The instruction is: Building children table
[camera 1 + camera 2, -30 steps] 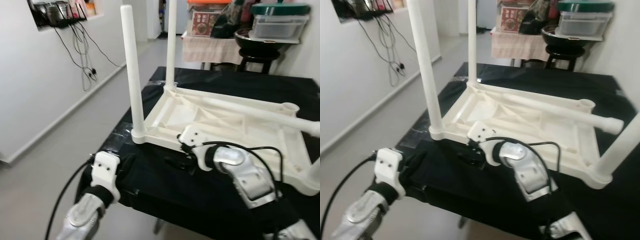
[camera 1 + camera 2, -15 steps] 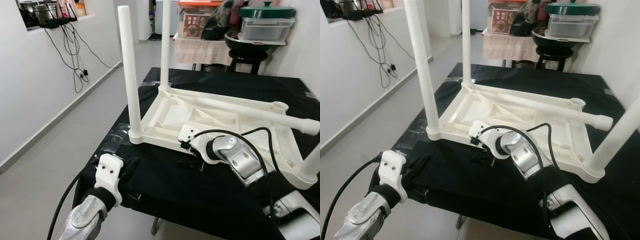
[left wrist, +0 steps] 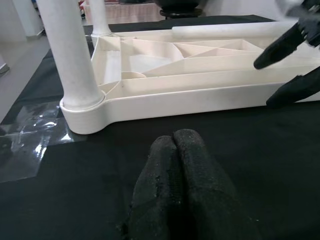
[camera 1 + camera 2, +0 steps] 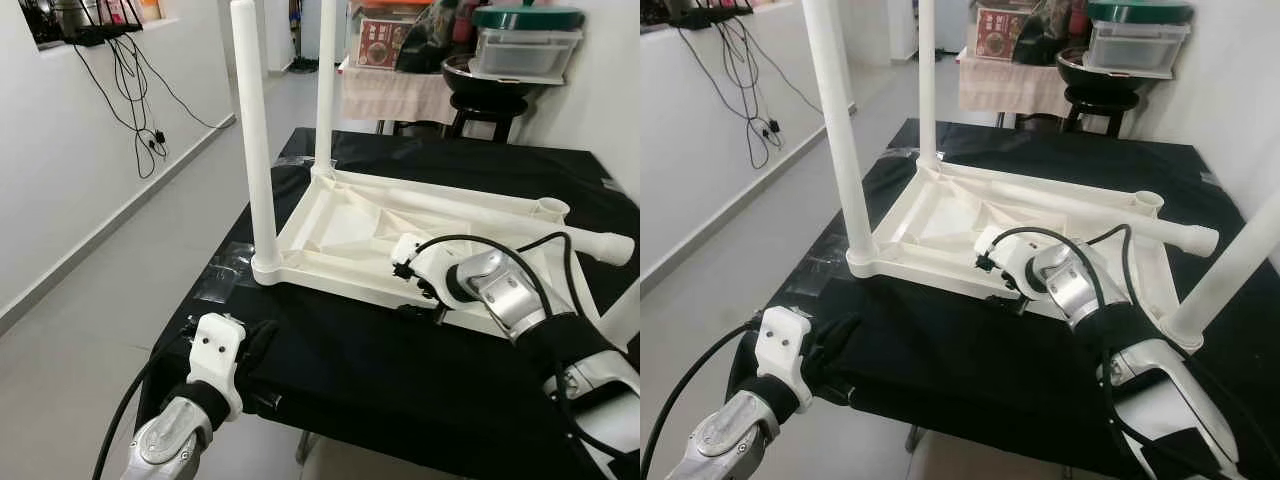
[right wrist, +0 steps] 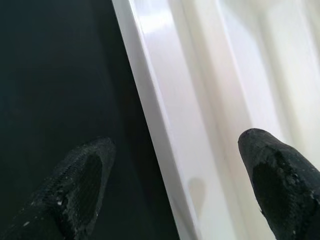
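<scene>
Since its legs must go in from below, the white children's tabletop [image 4: 400, 240] lies upside down on the black-covered desk [image 4: 400, 380], ribbed underside up. Two legs [image 4: 250, 140] stand upright in the tabletop's corner sockets on its left side, one near and one far; a third leg [image 4: 1225, 265] rises at its near right corner. One loose leg [image 4: 500, 212] lies flat along the tabletop's far edge, its end past the right rim, likely waiting for the empty far-right socket [image 4: 552, 208].

Right pincer [image 4: 425, 305] sits at the tabletop's near rim, fingers spread wide, one finger [image 5: 75, 185] over the black cloth and the other over the white ribs, straddling the rim without gripping, probably to steady or shift the top. Left pincer [image 3: 182, 195] rests closed, holding nothing, on the cloth just short of the tabletop's near-left corner, pointing at it.

Clear tape [image 3: 25, 142] holds the cloth down beside that corner. Past the tabletop's far side: a clothed side table with boxes, a dark stool [image 4: 500, 110] carrying a lidded container. Left of the tabletop: white wall, grey floor, dangling cables [image 4: 140, 90].
</scene>
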`<state>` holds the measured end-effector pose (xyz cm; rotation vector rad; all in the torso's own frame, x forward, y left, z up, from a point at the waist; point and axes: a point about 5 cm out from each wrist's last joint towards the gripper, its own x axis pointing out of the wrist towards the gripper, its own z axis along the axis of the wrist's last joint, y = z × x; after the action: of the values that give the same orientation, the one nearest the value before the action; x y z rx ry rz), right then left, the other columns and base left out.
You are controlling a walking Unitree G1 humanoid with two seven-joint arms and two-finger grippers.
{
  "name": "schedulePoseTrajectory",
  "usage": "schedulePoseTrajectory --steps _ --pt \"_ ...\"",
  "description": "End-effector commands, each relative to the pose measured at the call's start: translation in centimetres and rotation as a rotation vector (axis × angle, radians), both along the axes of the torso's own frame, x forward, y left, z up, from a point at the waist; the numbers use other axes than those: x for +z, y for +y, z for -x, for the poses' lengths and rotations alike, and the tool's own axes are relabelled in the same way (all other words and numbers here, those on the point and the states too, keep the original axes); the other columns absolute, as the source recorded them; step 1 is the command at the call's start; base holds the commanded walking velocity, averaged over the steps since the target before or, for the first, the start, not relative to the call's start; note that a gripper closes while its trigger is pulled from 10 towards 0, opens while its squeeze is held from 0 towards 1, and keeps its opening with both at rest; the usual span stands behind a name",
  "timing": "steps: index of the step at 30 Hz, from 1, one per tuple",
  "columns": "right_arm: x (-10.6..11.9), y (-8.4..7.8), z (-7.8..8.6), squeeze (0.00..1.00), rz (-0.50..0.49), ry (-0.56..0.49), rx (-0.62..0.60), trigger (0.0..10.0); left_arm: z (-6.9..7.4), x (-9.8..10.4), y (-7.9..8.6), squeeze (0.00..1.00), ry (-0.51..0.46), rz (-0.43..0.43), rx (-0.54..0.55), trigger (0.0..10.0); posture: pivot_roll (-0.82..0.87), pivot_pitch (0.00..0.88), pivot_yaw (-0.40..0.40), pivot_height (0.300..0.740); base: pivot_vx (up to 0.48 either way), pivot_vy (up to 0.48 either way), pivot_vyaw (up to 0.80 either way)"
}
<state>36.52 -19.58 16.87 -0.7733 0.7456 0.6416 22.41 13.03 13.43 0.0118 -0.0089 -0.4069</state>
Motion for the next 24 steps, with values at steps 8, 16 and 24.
schedulePoseTrajectory --steps 8,16,24 --pt "-0.9 -2.1 -0.8 0.0 0.134 0.054 -0.099 10.0 0.4 -0.1 -0.3 0.0 0.015 0.008 -0.017 10.0 -0.07 0.019 -0.047 0.74 0.0 0.0 0.0" --pt "-2.0 -2.1 -0.8 0.0 0.137 0.1 -0.146 0.0 0.6 0.0 -0.4 0.0 0.015 0.013 -0.018 10.0 -0.06 0.028 -0.054 0.74 0.0 0.0 0.0" --pt "-2.4 -2.3 -0.7 0.0 0.141 0.144 -0.14 0.0 0.6 0.1 -0.4 0.0 0.013 0.017 -0.014 10.0 -0.06 0.032 -0.06 0.74 0.0 0.0 0.0"
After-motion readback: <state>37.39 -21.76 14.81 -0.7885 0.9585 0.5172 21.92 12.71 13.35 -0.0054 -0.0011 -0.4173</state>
